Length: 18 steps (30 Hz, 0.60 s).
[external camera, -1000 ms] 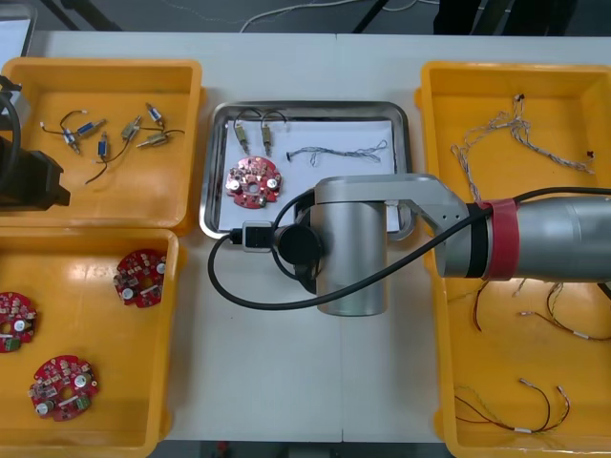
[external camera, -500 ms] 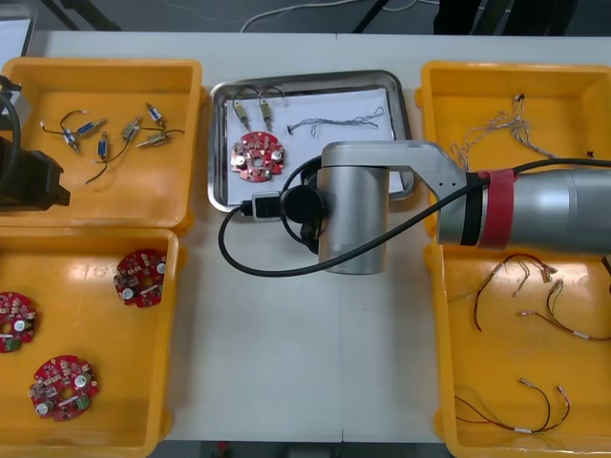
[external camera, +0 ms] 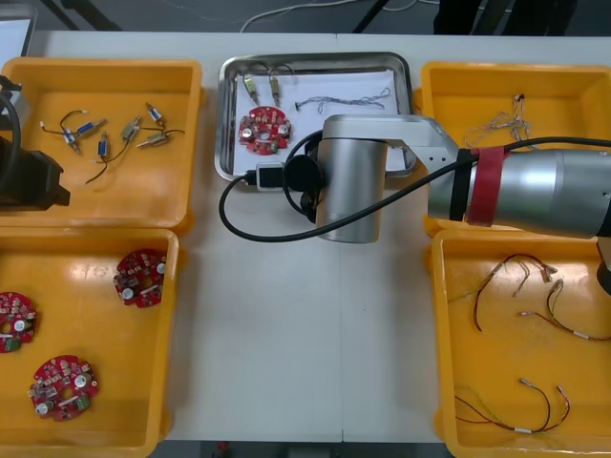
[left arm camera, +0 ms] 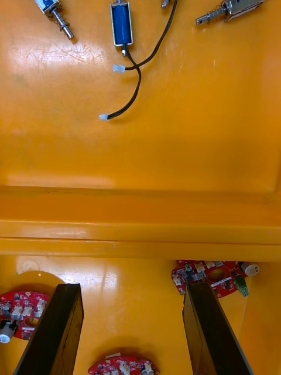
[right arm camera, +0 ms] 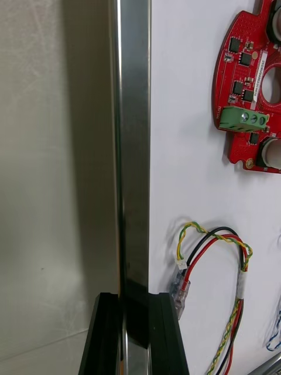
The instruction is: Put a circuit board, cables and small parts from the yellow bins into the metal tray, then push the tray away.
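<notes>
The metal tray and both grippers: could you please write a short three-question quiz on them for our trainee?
1. True or false: the right gripper is shut on the rim of the shiny metal tray.
2. How many round red circuit boards lie in that tray? A) none B) one C) three
3. In one word: is the left gripper, above the yellow bins, open or shut?
Key: 1 true; 2 B; 3 open.
</notes>
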{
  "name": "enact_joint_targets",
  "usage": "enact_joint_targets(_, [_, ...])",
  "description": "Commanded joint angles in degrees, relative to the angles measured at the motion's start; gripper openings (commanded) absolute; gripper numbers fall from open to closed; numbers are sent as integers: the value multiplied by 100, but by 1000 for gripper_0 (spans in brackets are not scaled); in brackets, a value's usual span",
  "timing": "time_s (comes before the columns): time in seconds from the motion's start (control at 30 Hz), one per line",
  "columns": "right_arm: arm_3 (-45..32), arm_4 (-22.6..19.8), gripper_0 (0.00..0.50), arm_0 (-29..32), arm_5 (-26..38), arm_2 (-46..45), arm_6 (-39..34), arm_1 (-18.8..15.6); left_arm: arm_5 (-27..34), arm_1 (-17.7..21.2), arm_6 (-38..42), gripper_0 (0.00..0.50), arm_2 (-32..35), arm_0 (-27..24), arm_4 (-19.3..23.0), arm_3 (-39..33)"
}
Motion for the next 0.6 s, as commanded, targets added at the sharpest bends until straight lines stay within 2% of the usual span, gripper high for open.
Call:
enact_joint_targets(0.03, [242, -23, 0, -381, -371, 40, 70, 189, 37, 227, -53, 500, 184, 86, -59, -178])
enact_joint_targets(0.6, [849, -23, 0, -531, -1101, 31, -9, 312, 37, 227, -53, 500, 184, 86, -59, -178])
